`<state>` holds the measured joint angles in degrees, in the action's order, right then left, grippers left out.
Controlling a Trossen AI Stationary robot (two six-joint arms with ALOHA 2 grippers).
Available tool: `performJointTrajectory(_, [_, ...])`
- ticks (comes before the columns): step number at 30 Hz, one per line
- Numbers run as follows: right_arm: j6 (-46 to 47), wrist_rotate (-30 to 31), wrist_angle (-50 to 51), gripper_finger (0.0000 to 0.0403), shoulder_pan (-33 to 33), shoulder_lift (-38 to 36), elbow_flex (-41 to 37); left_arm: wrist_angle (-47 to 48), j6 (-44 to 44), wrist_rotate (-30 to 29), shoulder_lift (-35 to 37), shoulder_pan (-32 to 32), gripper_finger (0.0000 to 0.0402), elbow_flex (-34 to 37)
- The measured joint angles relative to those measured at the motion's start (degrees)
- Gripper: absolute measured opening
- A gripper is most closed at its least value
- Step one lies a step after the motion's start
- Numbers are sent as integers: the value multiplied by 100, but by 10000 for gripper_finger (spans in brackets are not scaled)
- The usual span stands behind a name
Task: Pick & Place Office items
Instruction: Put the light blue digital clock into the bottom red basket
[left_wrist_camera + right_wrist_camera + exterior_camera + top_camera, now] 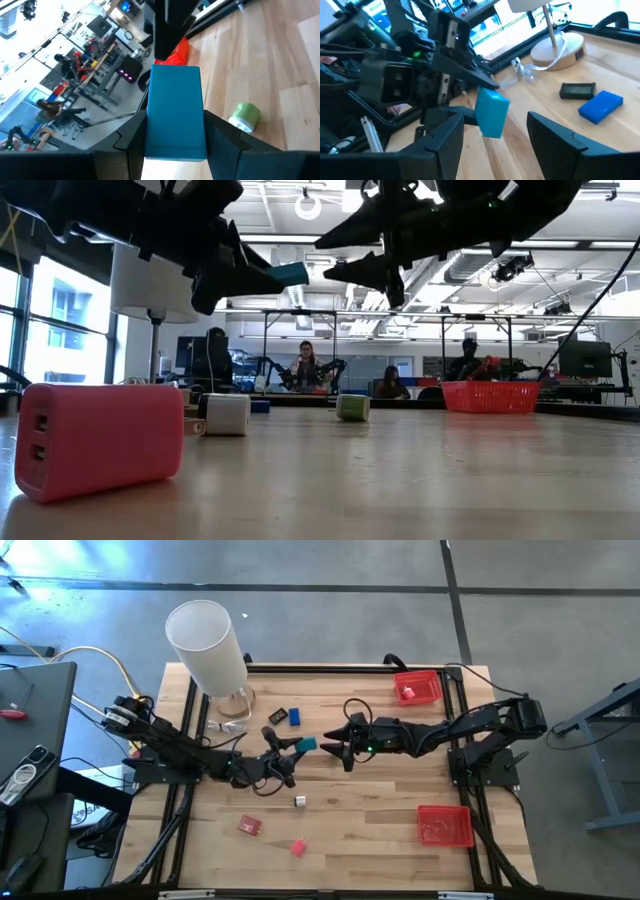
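No legible text, label, brand, number or sign appears in any view. The small black rectangular device with a grey display window [577,90] lying on the wooden table [620,145] shows no readable characters on its screen. The pink plastic block with two rectangular ports [100,438] carries no visible marking. The teal rectangular block [175,112] presents plain, unmarked faces. The monitors in the room beyond the table are lit, but their content cannot be read.
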<state>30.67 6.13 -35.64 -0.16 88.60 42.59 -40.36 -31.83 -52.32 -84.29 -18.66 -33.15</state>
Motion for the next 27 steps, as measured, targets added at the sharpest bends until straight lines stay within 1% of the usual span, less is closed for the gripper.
performJointTrajectory(7, [104, 110, 23, 206, -1, 2, -1, -118, -72, 49, 0, 22, 152, -2])
performJointTrajectory(12, [104, 141, 18, 206, -2, 2, -2, -405, -284, 255, 2, 22, 152, -14])
performJointTrajectory(16, [90, 101, 17, 206, 0, 2, -1, -530, -426, 264, 2, 44, 152, -15])
performJointTrajectory(20, [89, 88, 1, 206, 0, 2, -2, -608, -554, 413, 2, 57, 152, -26])
performJointTrajectory(27, [-20, -71, -176, 206, 0, 0, -2, -613, -638, 426, 2, 66, 152, -123])
